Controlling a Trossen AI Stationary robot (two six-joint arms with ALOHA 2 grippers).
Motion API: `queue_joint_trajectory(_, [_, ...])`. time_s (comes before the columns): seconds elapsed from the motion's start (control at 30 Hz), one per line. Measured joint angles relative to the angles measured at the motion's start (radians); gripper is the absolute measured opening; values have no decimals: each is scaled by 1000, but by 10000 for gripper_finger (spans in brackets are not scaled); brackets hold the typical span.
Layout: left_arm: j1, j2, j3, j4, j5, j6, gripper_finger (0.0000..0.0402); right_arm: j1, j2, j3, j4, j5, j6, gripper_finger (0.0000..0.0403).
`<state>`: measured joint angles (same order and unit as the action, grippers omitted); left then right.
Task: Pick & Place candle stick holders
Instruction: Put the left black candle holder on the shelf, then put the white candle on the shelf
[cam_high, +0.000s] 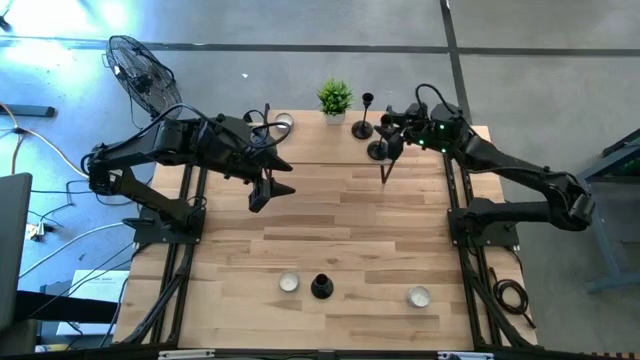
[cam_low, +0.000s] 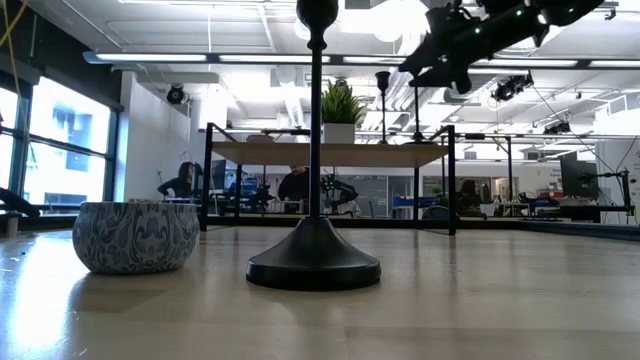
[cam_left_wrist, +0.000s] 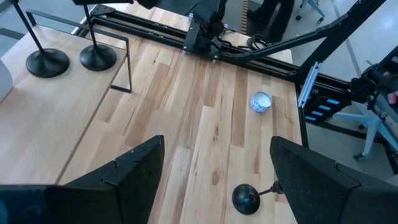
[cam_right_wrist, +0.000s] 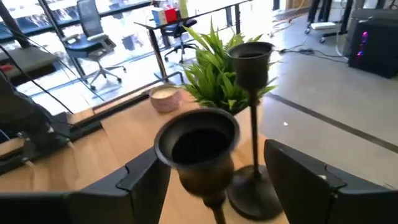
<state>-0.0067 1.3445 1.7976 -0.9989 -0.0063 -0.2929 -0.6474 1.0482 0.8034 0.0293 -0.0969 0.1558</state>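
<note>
The pale wooden plank bench (cam_high: 330, 220) carries everything, with black rails along its left and right edges and a grey floor around it. In the low view an open office with desks, ceiling lights and seated people lies beyond it.

The left arm (cam_high: 170, 150) reaches in from the left edge, bent at the elbow; the left gripper (cam_high: 268, 192) hangs over the bench's left half, its jaws spread wide with nothing between them.

The right arm (cam_high: 520, 180) stretches from the right edge toward the far right corner. The right gripper (cam_high: 393, 135) sits above the candlestick there, jaws parted to either side of the cup without touching it.

A small green potted plant in a white pot (cam_high: 335, 100) stands at the middle of the far edge.

Three black metal candlestick holders, each with a round flared base and slim stem, all stand upright with their long axes vertical. One (cam_high: 379, 148) is under the right gripper near the far right corner, its cup (cam_right_wrist: 199, 146) between the jaws. The second (cam_high: 364, 125) stands just beside it, closer to the plant. The third (cam_high: 321, 287) stands alone at the middle of the near edge.

Small patterned round bowls sit on the bench: one (cam_high: 289, 283) beside the third holder, another (cam_high: 418, 296) further right along the near edge, and one (cam_high: 284, 122) by the far edge, left of the plant.
</note>
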Motion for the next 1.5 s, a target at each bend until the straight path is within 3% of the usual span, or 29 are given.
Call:
queue_joint_trajectory(0.37, [0,0,0,-6,0,16,288,0,-70,0,-131,6,-18,247])
queue_joint_trajectory(0.9, [0,0,0,-101,-1,-3,288,4,-181,0,-380,-171,35,246])
queue_joint_trajectory(1.1, [0,0,0,-112,-1,-6,288,65,-261,0,-499,-317,72,246])
queue_joint_trajectory(1.27, [0,0,0,-111,-3,20,288,146,-303,0,-488,-464,200,246])
queue_joint_trajectory(1.5, [0,26,-1,-102,-4,59,288,242,-310,0,-403,-435,248,246])
